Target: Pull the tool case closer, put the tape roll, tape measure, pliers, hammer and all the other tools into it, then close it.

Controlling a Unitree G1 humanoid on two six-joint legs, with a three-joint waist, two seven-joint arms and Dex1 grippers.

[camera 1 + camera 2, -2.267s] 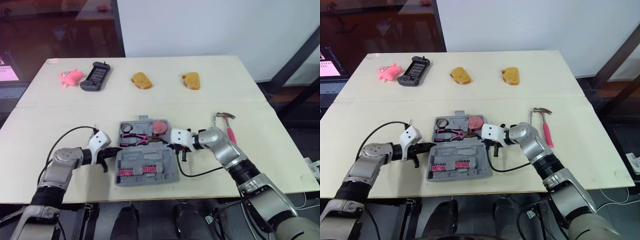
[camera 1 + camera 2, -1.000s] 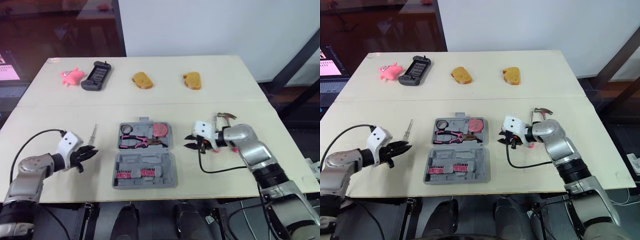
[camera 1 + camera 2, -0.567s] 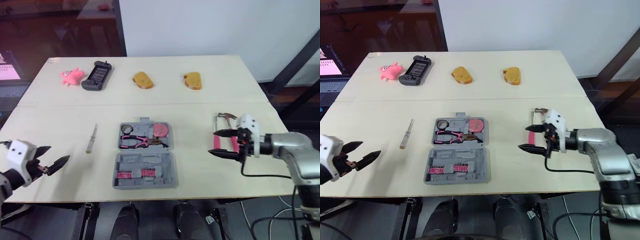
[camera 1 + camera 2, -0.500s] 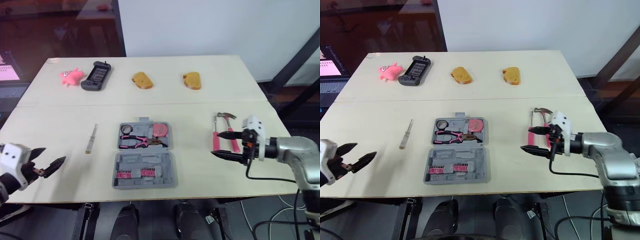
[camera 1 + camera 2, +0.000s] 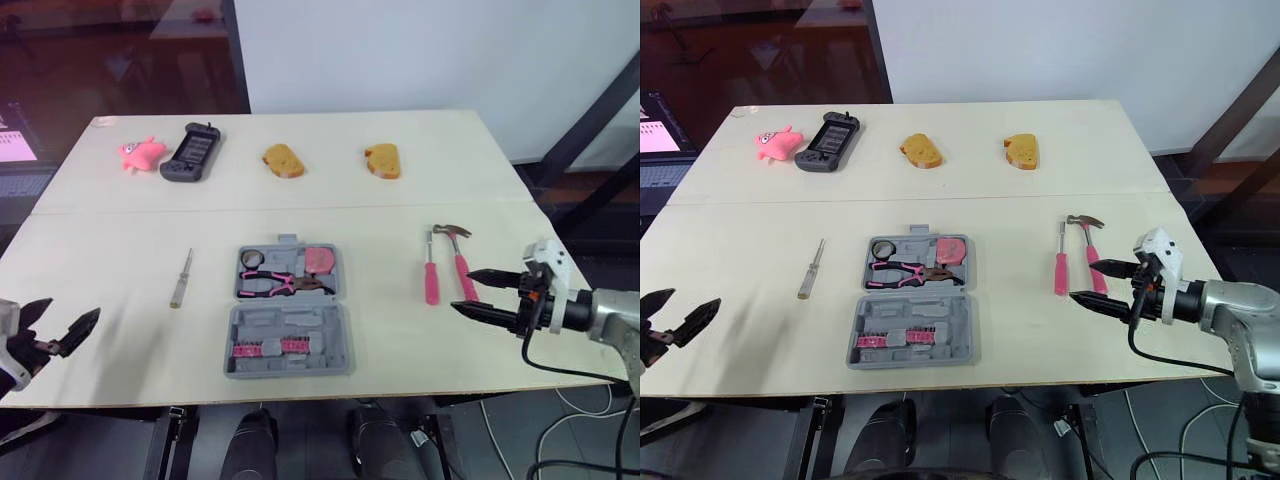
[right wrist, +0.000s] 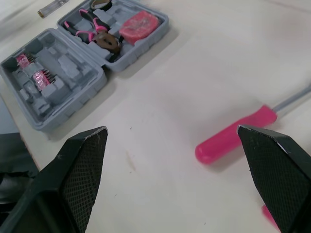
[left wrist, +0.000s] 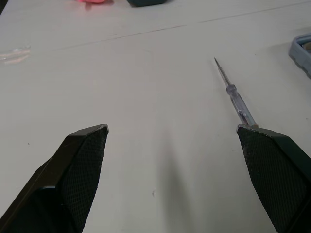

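The grey tool case (image 5: 338, 330) lies open at the table's near middle. Its far half holds a black tape roll (image 5: 252, 257), a pink tape measure (image 5: 320, 258) and pink-handled pliers (image 5: 280, 283); the near half holds pink bits (image 5: 270, 346). Right of the case lie a pink-handled screwdriver (image 5: 430, 275) and a hammer (image 5: 458, 262). A clear-handled screwdriver (image 5: 181, 278) lies left of the case. My left gripper (image 5: 74, 307) is open and empty at the near left edge. My right gripper (image 5: 462, 290) is open and empty, just near the hammer's handle.
Along the far edge sit a pink toy (image 5: 142, 152), a black handheld console (image 5: 192, 152) and two brown bread-like pieces (image 5: 283, 160) (image 5: 382, 160). A seam (image 5: 120, 212) crosses the table behind the case.
Both arms have drawn outward and back from the case, left toward the near left edge, right past the hammer. Both grippers have opened wide. The case and tools lie still.
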